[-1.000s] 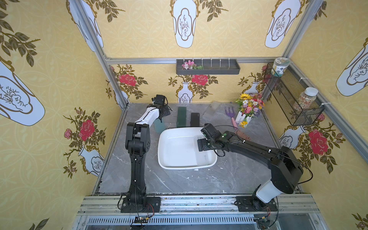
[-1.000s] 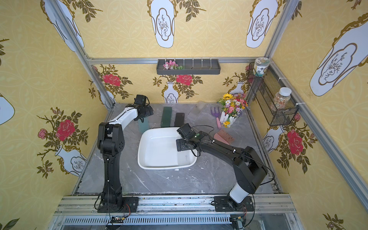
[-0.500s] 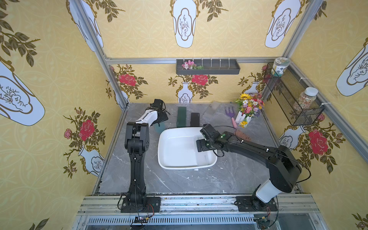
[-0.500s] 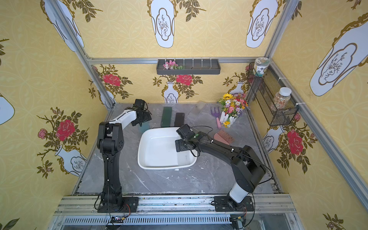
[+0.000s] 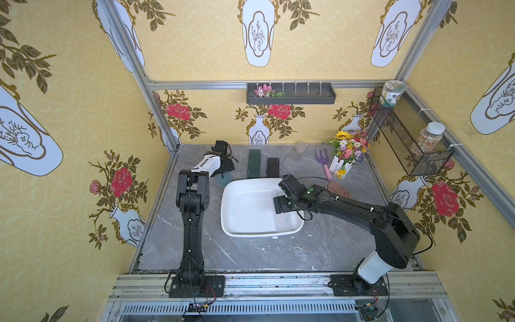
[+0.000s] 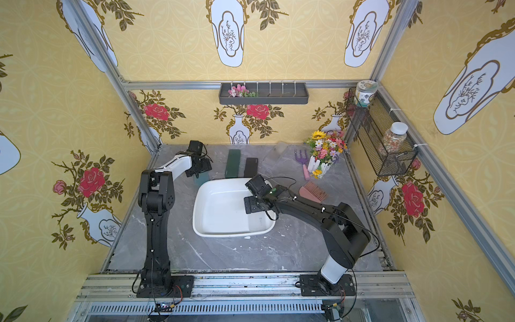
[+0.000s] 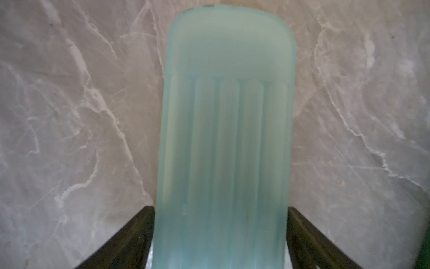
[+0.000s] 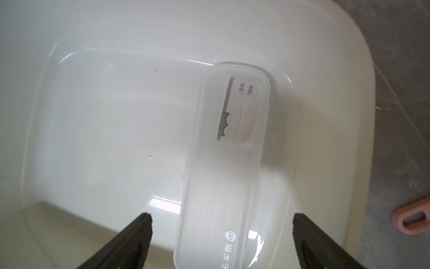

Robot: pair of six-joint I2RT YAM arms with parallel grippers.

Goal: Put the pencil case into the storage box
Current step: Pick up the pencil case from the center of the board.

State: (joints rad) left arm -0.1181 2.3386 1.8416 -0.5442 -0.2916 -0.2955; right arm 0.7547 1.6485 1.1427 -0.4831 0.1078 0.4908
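Evidently the grasp is under way: the left gripper is closing around the teal pencil case at the far left of the table (1 white case lies in the storage box beneath the wide-open right gripper), so next it needs lifting rightward over the rim.

light: bright, even | glare: storage box | left wrist: blurred
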